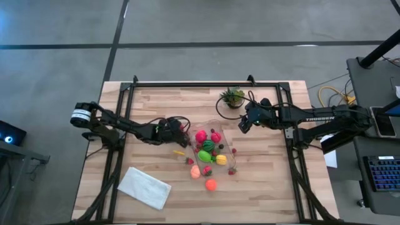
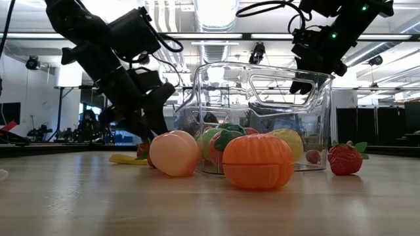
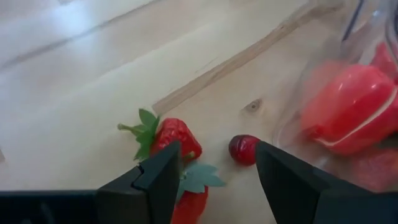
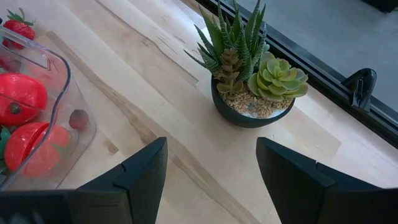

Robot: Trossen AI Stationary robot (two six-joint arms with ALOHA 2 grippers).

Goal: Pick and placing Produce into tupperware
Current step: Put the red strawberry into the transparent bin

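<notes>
My left pincer point(image 3: 214, 171) hangs spread, empty, over strawberries point(image 3: 177, 138) beside the tupperware point(image 2: 262, 118). Centre on one berry, drop straight down to the tabletop point(image 1: 262, 187), then squeeze gently. Right pincer point(image 4: 211, 171) is spread too, idle near the plant point(image 4: 249, 74).

Probably a robotics lab; ceiling ducts point(image 2: 216, 49), keyboard point(image 1: 381, 172), concrete floor point(image 1: 56, 62).

We see a pale matt wooden table point(image 1: 262, 187) with visible grain. The tupperware point(image 2: 262, 85) is clear glossy plastic, and the strawberry point(image 3: 177, 138) looks bumpy and shiny.
</notes>
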